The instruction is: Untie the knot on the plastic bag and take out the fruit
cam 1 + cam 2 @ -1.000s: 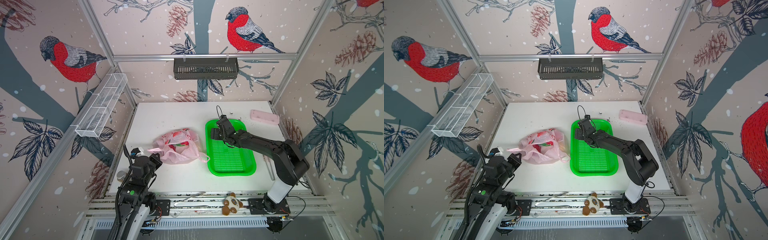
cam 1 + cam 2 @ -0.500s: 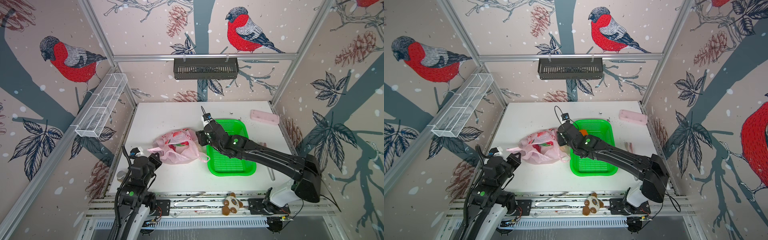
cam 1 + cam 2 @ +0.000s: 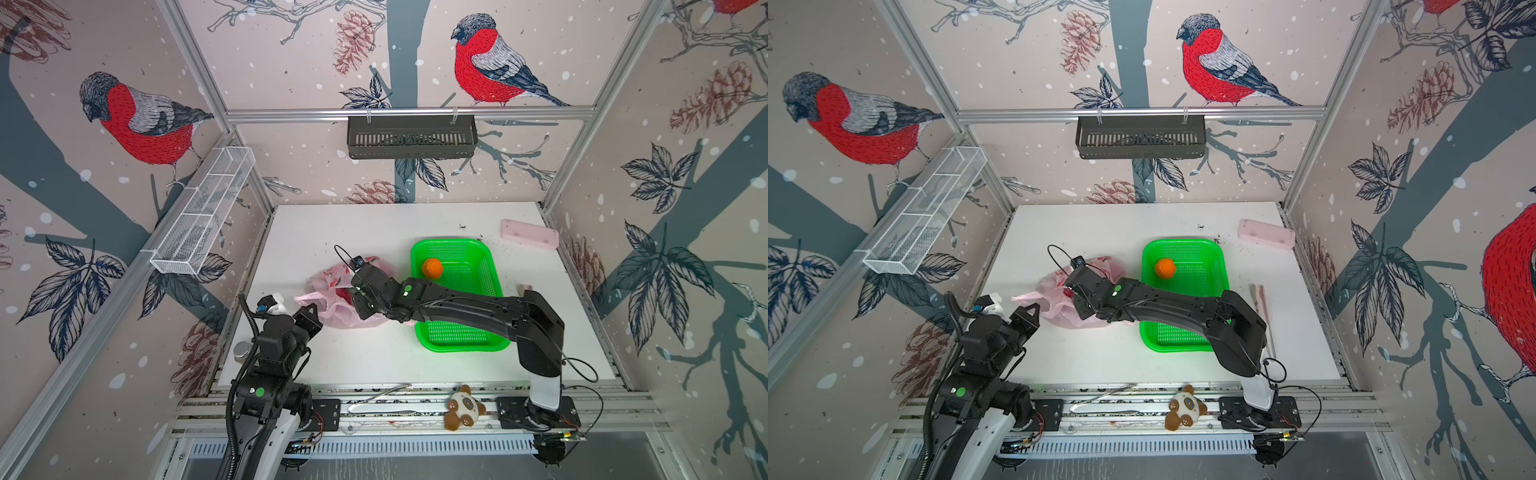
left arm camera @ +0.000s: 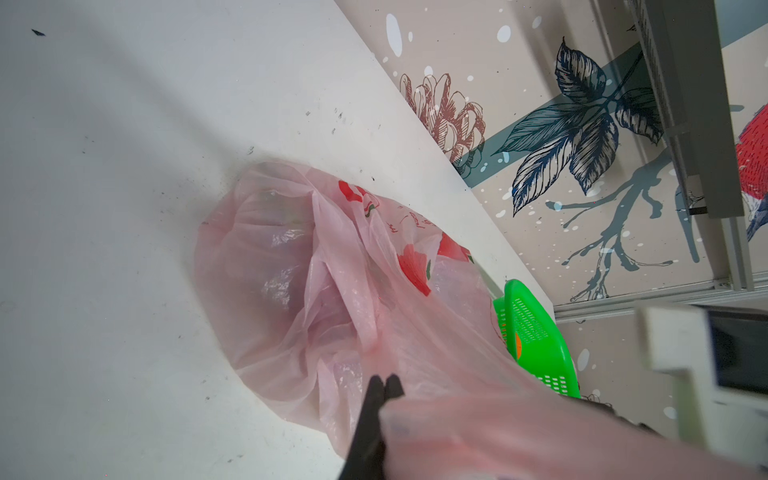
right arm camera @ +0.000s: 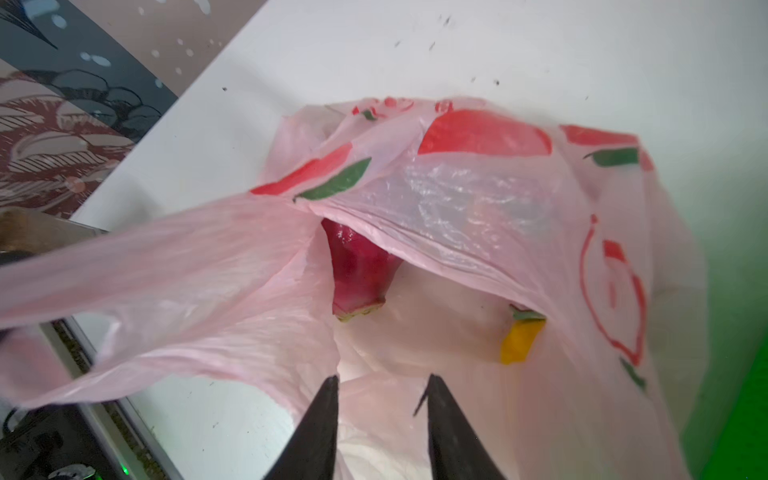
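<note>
White tabletop (image 3: 374, 226), plastic bag (image 3: 326, 280), unreadable red lettering (image 4: 409, 220).

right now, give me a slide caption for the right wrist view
Right gripper, jaws apart, poised at the open mouth of the pink plastic bag, a magenta dragon fruit visible inside.

The black left arm (image 3: 278, 336) stands folded close to its base at the front. Its left gripper (image 4: 384, 386) has the two black fingers pressed together. It seems to pinch a strip of the thin translucent pink plastic bag (image 4: 291, 270), though the film hides the contact itself. The black right arm (image 3: 457, 305) stretches low across the middle, with the wrist bent downward. Its right gripper (image 5: 383, 380) points down, the fingers (image 5: 324, 424) parted with a clear gap between them.
</note>
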Robot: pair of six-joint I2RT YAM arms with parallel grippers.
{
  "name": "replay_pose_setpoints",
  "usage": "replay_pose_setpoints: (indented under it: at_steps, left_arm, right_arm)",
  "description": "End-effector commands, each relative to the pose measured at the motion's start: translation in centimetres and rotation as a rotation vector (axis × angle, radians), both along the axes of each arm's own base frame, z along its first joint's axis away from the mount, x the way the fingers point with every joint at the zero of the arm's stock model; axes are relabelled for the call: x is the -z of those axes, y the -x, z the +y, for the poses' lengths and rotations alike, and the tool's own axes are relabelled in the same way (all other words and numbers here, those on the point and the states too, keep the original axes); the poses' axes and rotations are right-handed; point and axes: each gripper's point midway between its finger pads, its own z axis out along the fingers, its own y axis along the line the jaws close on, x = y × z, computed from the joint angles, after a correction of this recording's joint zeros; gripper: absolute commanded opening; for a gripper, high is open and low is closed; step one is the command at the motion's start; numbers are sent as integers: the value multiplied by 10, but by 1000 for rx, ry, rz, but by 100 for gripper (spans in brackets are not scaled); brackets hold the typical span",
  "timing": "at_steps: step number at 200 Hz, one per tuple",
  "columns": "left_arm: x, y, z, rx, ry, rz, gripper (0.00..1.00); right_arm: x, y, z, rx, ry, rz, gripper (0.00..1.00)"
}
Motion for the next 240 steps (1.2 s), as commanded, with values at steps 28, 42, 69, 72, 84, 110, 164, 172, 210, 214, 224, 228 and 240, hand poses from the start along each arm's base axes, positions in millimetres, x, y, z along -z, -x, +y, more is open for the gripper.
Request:
replay_pose_setpoints:
  at_steps: [28, 42, 69, 72, 84, 110, 164, 172, 210, 214, 224, 228, 240]
  left_arm:
    - [-1, 4, 5, -28, 5, 5, 0]
    - [0, 5, 5, -30, 6, 6, 0]
    - [3, 5, 5, -29, 12, 11, 0]
    - [4, 5, 5, -29, 12, 13, 0]
    - [5, 6, 4, -25, 15, 16, 0]
    - [8, 6, 4, -27, 14, 19, 0]
    - [9, 6, 4, -25, 12, 22, 0]
    - [9, 6, 4, -26, 11, 22, 0]
    - [9, 6, 4, -27, 9, 20, 0]
    - [9, 5, 4, -27, 10, 20, 0]
    - [9, 5, 4, -25, 8, 20, 0]
    - [10, 5, 4, -25, 7, 21, 0]
    - [9, 5, 4, -25, 6, 21, 0]
  right_arm:
    - [41, -5, 10, -18, 71, 63, 37]
    - [52, -7, 8, -13, 107, 70, 38]
    - [57, -15, 1, 28, 151, 38, 43]
    - [56, -17, 0, 36, 153, 30, 44]
    - [53, -23, -5, 72, 174, -6, 46]
    - [52, -36, -20, 167, 236, -52, 52]
    - [57, -45, -46, 276, 292, -36, 61]
    - [56, -46, -50, 290, 296, -33, 63]
    - [51, -45, -58, 319, 300, -12, 68]
    - [52, -44, -59, 320, 300, -5, 69]
    - [53, -41, -59, 321, 298, 9, 70]
    - [54, -40, -59, 320, 297, 15, 71]
    - [59, -37, -60, 322, 301, 36, 73]
